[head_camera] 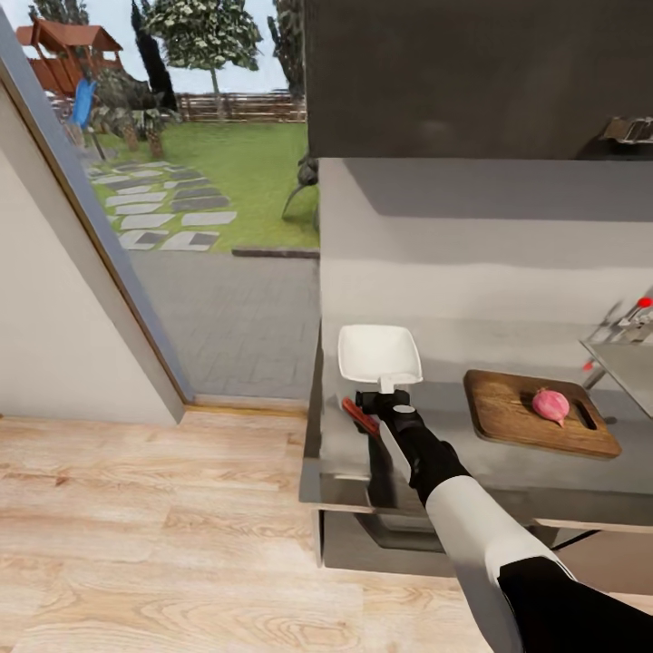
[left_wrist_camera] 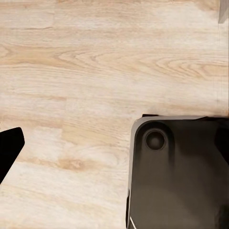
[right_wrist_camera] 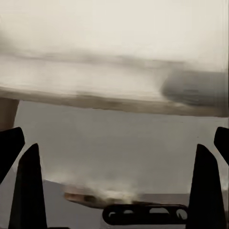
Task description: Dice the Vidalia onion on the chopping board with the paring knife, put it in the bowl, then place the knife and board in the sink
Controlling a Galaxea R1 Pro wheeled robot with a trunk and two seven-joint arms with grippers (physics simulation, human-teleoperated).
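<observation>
- Step in hand (a judgement): fetching the paring knife point(head_camera: 360, 418), since the Vidalia onion point(head_camera: 551, 404) already lay on the chopping board point(head_camera: 540, 413) and had not been cut.
- Right claw point(head_camera: 387, 392): hung over the desk point(head_camera: 453, 399) at the near edge of the bowl point(head_camera: 379, 354), with the knife just beside it toward the desk's end. In the right wrist view its fingers point(right_wrist_camera: 30, 191) stood wide apart with nothing between them.
- Left claw: the left wrist view looked down on wood floor point(left_wrist_camera: 71, 71) and a dark part of the robot's base point(left_wrist_camera: 181, 171); a dark fingertip point(left_wrist_camera: 8, 148) showed at each side edge, so it was spread wide.
- Doing it well: the claw should shift sideways off the bowl rim, drop low over the handle, line its fingers across the knife's length, and close on the handle, not the blade (the knife lay close to the desk's corner, so a nudge could push it off).
- Knife: small and slim, reddish-dark in the head view, lying flat and angled near the desk's left corner; blurred in the right wrist view.
- Onion: small pinkish-red ball, whole, resting toward the board's slot end.
- Board: brown wood, rounded corners, well apart from the knife, near the sink point(head_camera: 626, 363).
- Bowl: white, square, shallow, empty.
</observation>
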